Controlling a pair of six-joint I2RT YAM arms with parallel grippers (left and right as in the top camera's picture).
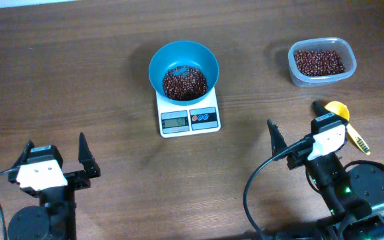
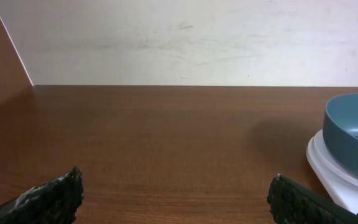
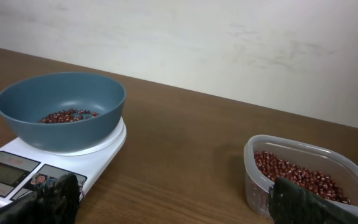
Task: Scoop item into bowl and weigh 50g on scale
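Observation:
The teal-blue bowl stands on the white scale at the table's middle back, with a heap of red-brown beans in it. The bowl, the beans and the scale also show in the right wrist view, and the bowl at the right of the left wrist view. My left gripper is open and empty at the front left. My right gripper is open and empty at the front right.
A clear plastic tub of more beans stands at the back right; it also shows in the right wrist view. A yellow scoop lies on the table beside my right gripper.

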